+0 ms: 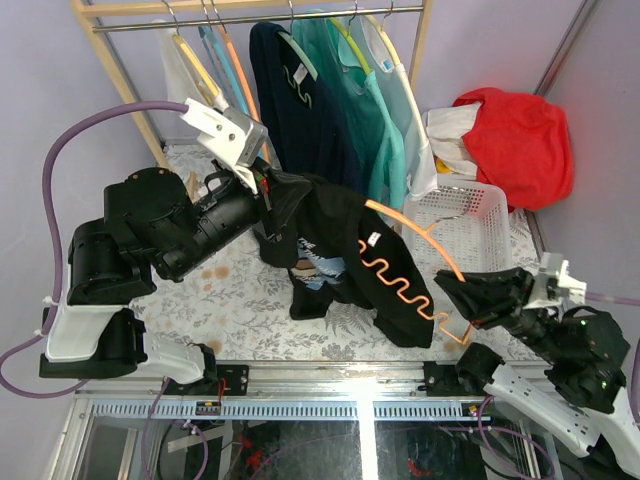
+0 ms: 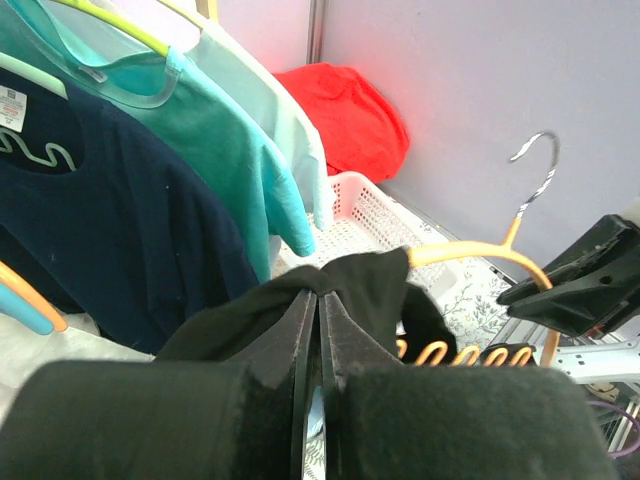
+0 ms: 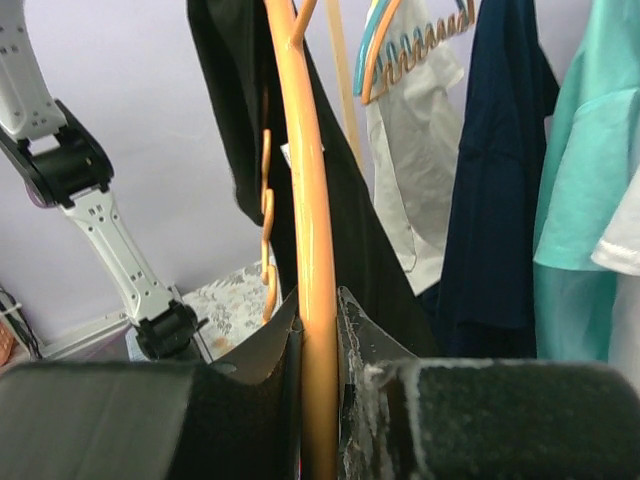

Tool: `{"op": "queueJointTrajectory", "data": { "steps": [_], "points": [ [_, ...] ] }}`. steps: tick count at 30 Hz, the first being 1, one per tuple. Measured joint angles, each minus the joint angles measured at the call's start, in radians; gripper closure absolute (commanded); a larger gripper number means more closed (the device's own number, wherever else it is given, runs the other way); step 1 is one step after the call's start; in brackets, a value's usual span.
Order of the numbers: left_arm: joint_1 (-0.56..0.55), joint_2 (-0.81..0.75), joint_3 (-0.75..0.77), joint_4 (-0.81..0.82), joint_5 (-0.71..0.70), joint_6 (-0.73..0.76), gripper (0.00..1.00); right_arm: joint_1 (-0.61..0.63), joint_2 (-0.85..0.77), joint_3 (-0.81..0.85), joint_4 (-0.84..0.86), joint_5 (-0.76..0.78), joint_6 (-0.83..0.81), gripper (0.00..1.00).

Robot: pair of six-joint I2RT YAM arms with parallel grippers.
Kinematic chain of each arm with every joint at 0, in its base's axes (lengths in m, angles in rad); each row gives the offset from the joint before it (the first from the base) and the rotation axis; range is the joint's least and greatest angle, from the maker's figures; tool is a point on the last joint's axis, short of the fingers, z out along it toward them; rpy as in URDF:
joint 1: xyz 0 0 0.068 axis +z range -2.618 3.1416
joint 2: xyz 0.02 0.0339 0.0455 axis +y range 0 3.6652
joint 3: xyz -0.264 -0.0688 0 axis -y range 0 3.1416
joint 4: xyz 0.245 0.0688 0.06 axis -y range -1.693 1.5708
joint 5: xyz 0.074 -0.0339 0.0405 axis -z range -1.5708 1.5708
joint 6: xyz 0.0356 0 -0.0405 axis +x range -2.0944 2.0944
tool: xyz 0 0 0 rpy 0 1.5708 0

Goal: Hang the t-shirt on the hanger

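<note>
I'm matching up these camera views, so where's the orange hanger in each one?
Top view: the orange hanger is right of centre, against the black t-shirt.
Left wrist: on the right side at mid-height, beyond the black cloth.
Right wrist: an upright bar down the centre, seen close up.
Shared landmark: the hanging navy shirt.

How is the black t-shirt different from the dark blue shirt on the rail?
The black t-shirt is bunched up, pinched in the left gripper's jaws; the dark blue shirt hangs straight from the metal rail. The black one shows a blue-and-white picture; the blue one just a pale squiggle. Both are dark tops.
</note>
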Motion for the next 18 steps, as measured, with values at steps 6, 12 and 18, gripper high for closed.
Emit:
{"op": "queueJointTrajectory", "data": {
  "steps": [6,12,18],
  "points": [
    [0.000,0.002,0.000,0.000,-0.001,0.000,1.00,0.000,0.063,0.000,-0.076,-0.014,-0.002,1.00],
    [0.000,0.022,0.002,-0.002,0.013,0.000,1.00,0.000,0.114,0.017,-0.107,-0.021,-0.023,1.00],
    [0.000,0.044,0.015,-0.004,0.027,0.000,1.00,0.000,0.174,0.017,-0.064,-0.053,-0.045,1.00]
  ]
}}
